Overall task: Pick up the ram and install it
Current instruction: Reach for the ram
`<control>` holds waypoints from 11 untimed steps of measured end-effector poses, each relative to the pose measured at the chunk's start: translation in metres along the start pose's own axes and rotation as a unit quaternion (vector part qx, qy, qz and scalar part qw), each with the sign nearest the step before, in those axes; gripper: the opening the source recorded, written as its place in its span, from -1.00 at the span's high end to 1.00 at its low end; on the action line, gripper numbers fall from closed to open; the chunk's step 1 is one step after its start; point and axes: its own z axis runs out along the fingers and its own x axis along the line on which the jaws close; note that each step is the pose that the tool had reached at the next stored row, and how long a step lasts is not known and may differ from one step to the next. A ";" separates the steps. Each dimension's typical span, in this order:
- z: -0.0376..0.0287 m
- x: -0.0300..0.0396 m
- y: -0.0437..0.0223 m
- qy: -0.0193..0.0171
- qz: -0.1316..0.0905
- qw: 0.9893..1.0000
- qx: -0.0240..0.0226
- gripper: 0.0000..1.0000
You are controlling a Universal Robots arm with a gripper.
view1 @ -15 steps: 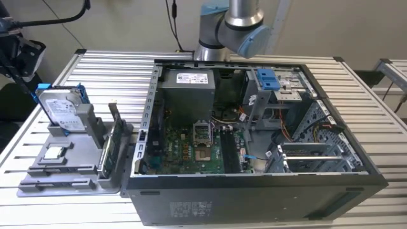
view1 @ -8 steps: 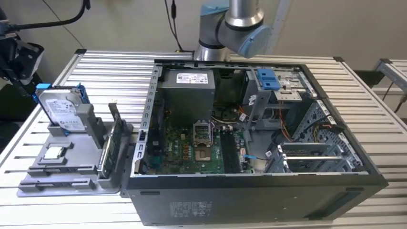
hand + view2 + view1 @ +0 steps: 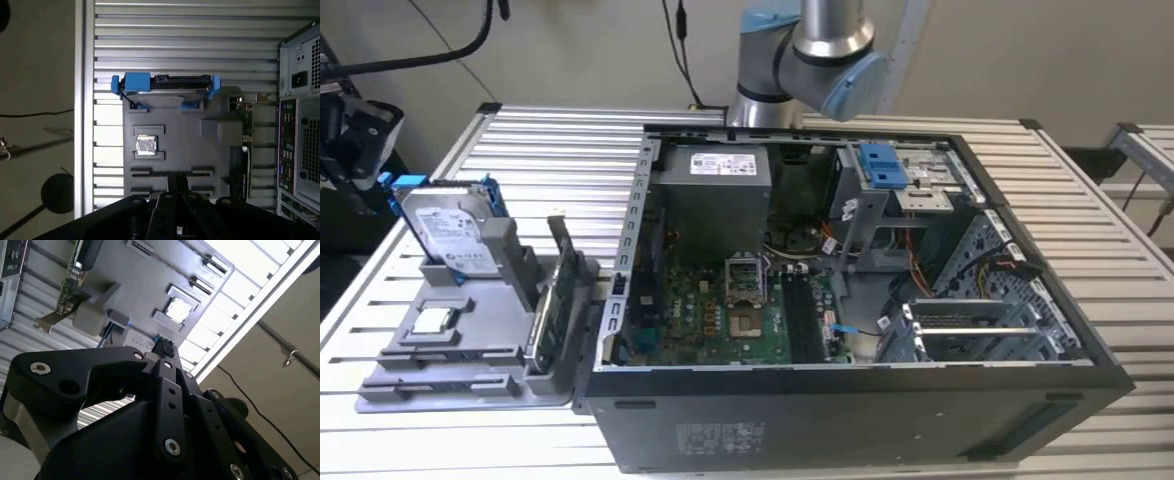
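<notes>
The gripper hung above the tray, its fingers closed together on nothing. The ram stood on edge in a slot along the tray's side opposite the drive, crosswise to the green card. Only a narrow strip of table separated tray and case. Bare slats lay open beyond the drive.
</notes>
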 end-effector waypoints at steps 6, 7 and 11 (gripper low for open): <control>0.0006 -0.0002 -0.0130 0.001 0.000 1.000 0.000 0.79; 0.0007 -0.0003 -0.0154 0.001 0.000 1.000 0.000 0.79; 0.0009 -0.0009 -0.0248 0.002 -0.001 1.000 0.000 0.79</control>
